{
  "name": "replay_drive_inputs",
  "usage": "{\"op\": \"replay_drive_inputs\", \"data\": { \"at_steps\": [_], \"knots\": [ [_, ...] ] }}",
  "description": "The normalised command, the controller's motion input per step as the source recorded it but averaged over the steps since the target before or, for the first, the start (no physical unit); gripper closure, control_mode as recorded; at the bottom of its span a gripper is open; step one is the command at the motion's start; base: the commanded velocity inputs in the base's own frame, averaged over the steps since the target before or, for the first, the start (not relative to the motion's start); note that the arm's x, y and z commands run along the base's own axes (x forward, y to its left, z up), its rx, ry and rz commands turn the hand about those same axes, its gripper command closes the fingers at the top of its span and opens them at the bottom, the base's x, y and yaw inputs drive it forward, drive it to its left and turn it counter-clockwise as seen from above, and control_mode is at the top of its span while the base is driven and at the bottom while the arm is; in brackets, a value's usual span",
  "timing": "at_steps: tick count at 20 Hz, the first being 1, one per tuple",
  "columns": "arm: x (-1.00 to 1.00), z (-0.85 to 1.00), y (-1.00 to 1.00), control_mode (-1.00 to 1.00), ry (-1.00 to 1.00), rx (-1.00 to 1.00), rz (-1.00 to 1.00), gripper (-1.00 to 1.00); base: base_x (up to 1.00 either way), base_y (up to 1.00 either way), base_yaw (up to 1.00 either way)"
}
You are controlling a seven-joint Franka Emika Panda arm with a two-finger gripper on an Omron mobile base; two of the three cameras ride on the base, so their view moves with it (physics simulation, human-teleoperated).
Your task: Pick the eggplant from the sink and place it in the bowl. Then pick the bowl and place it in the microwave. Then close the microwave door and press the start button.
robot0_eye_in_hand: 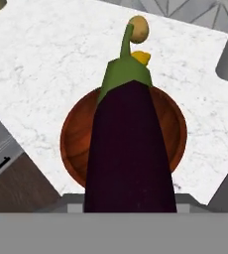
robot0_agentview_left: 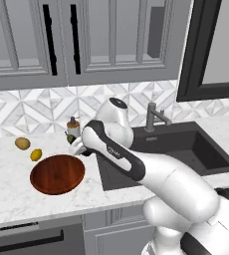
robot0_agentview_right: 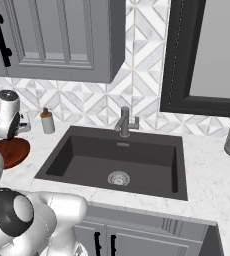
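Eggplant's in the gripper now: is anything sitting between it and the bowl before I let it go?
Nothing visible blocks it. In the hand view the eggplant hangs directly over the bowl, whose inside looks bare. The lemon and potato lie on the counter beyond the bowl's rim, off the drop path.

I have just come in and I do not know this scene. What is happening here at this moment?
The robot arm holds the eggplant in its tool over the wooden bowl, which stands on the marble counter left of the sink. The eggplant is out of the sink but not yet in the bowl. A potato and a lemon lie on the counter behind the bowl.
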Motion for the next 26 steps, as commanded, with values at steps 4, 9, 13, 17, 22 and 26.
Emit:
{"op": "replay_drive_inputs", "data": {
  "at_steps": [4,9,13,17,22,26],
  "knots": [
    [0.27,-0.34,0.42,-1.00,0.13,-0.16,-0.01,1.00,0.00,0.00,0.00],
    [0.22,-0.68,0.29,-1.00,0.05,-0.06,0.00,1.00,0.00,0.00,0.00],
    [0.20,-0.61,0.31,-1.00,0.00,-0.03,0.00,1.00,0.00,0.00,0.00],
    [0.18,-0.36,0.42,-1.00,0.00,-0.02,0.00,1.00,0.00,0.00,0.00],
    [0.11,-0.29,0.28,-1.00,0.00,-0.07,-0.03,1.00,0.00,0.00,0.00],
    [0.00,-0.31,0.00,-1.00,0.00,-0.05,0.00,1.00,0.00,0.00,0.00]
  ]
}}
